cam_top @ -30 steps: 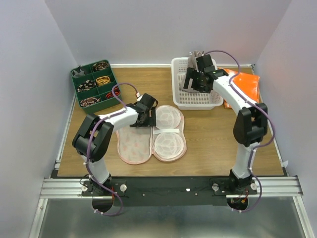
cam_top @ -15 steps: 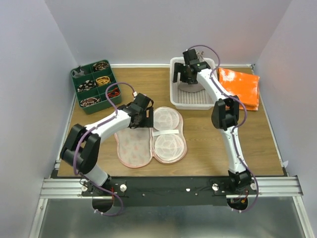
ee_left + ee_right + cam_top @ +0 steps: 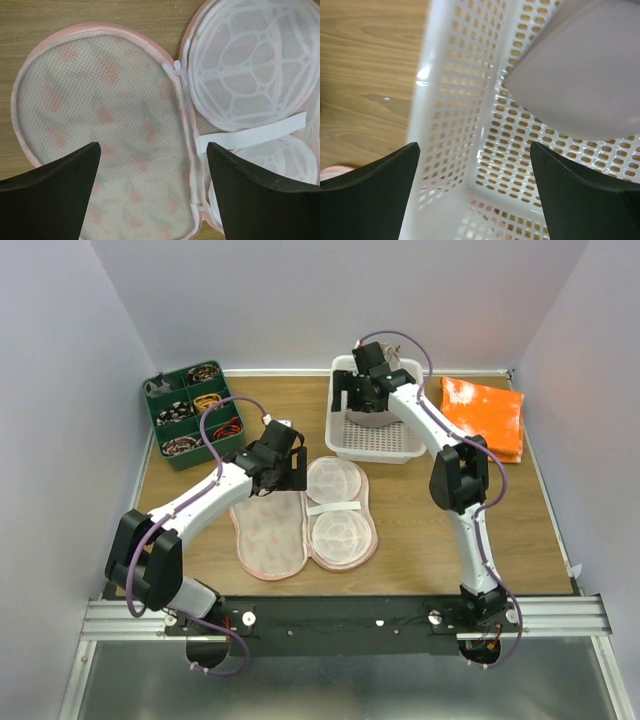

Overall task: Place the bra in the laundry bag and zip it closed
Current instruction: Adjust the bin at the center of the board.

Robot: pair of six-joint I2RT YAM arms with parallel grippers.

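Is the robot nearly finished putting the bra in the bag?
Not yet. Done: the pale pink fruit-print laundry bag lies unzipped and open. In hand: the open right gripper hovers over the taupe fabric bra in the white perforated basket, the open left gripper over the bag. Left: grab, load, zip.

light: bright, even, diffuse | shadows: faint, soft | glare: sheen on basket (image 3: 451,107) wall | focus: right wrist soft

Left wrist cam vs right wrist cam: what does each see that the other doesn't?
Left wrist only: the laundry bag, open, its inside showing white dome frames and elastic strap, below the open left gripper. Right wrist only: the white basket holding the bra, below the open right gripper. Both: wooden table, nothing gripped.
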